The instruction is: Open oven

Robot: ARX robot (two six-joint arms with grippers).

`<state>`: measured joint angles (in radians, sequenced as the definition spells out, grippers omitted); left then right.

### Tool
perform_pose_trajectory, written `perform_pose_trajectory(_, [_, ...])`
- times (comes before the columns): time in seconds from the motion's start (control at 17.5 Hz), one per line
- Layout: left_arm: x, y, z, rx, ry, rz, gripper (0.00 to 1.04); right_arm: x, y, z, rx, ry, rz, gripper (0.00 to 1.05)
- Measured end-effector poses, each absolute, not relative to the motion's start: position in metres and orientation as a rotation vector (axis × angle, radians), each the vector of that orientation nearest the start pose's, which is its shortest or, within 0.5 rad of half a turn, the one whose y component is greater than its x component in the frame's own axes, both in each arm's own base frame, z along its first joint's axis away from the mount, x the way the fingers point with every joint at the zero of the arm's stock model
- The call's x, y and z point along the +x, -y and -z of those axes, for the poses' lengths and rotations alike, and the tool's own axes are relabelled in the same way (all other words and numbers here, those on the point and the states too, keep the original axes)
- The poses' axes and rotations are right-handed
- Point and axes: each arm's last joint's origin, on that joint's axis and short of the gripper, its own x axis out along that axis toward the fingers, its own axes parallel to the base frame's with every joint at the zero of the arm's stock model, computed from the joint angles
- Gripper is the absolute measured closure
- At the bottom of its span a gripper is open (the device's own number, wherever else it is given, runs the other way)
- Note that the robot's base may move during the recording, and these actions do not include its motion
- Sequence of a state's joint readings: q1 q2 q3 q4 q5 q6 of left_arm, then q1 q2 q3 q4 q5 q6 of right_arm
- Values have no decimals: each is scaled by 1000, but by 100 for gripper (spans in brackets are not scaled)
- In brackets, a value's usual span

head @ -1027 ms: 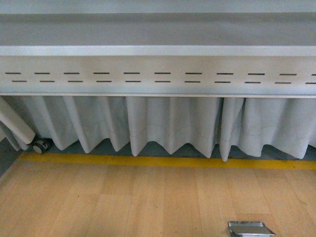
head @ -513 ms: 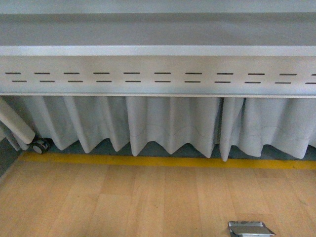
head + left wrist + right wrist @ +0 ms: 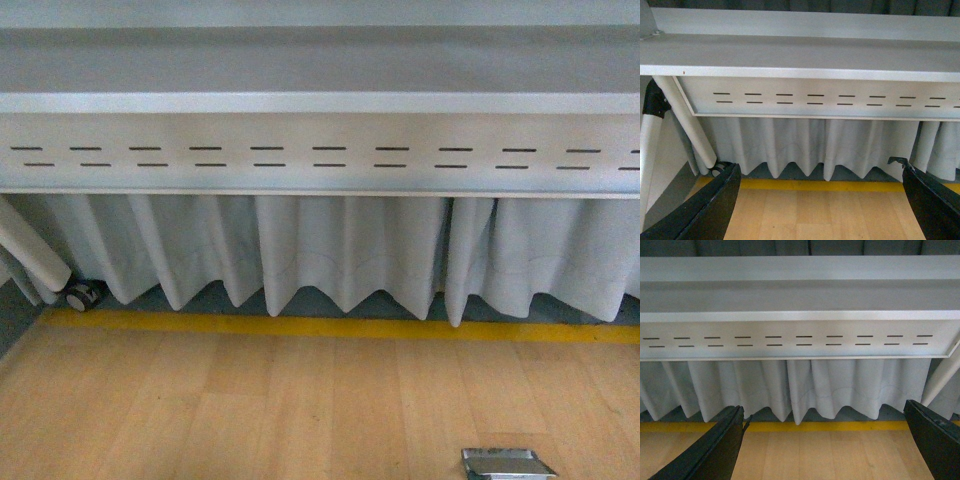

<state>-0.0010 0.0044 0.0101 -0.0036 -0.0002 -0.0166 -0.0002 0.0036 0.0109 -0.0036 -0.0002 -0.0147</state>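
Grey metal forms the long beam with two rows of slots across the front view. Under it hangs a white pleated curtain, then come a yellow stripe and the wooden floor. No view shows the oven. On its wrist view the left jaws stand spread wide, with black fingers far apart. In the same way the right jaws are spread wide.

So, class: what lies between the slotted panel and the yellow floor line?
A pleated white curtain hangs between the panel and the yellow line, clearest in the front view.
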Motion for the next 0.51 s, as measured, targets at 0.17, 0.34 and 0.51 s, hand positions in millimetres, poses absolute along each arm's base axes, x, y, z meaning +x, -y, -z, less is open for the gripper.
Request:
perform_pose_trajectory(0.17, [97,0,-166,-17,2,1,7,97,0,-167,-15,3,0,6])
perform_pose_trajectory(0.34, [97,0,-166,-17,2,1,7,97,0,-167,-15,4,0,6])
perform_pose_trajectory(0.51, [97,0,-166,-17,2,1,7,97,0,-167,-15,3,0,6])
